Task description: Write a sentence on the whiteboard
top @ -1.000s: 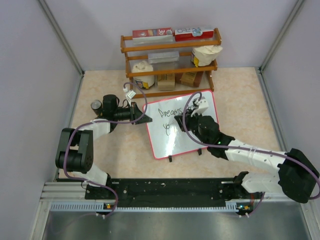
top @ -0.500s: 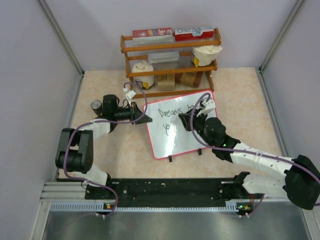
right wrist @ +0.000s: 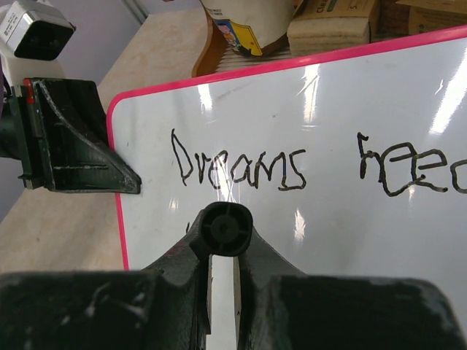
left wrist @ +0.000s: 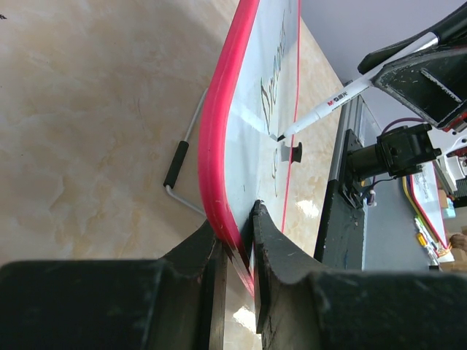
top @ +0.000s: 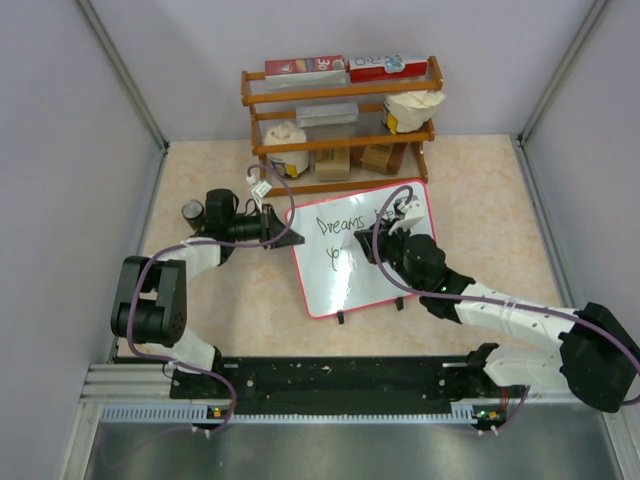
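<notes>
Checking the top external view first: the whiteboard (top: 365,290) sits mid-counter, near the far edge, just in front of the wooden rack (top: 340,125). Its long axis runs toward the counter's (top: 480,200) right edge, slightly skewed. The left claw (top: 285,238) meets the board at its far-left corner. The right claw (top: 372,245) hangs over the middle of the board, so it is the arm placed to write. The sentence (top: 335,225) has one line along the far side and the start of a second below it.

Left wrist view: the left claw (left wrist: 237,235) is clamped on the red frame, one finger on each face. The marker (left wrist: 343,95) slants down to the board (left wrist: 255,109), and its tip appears to touch the surface. A wire stand (left wrist: 182,157) shows behind the board.

Right wrist view: the right claw (right wrist: 222,255) is closed around the marker (right wrist: 221,228), seen end-on. "Dreams need" (right wrist: 241,164) lies beyond it, and the second line is mostly hidden behind the marker.

You should judge the next strokes to run rightward along the long axis, away from the left claw (right wrist: 73,138).
</notes>
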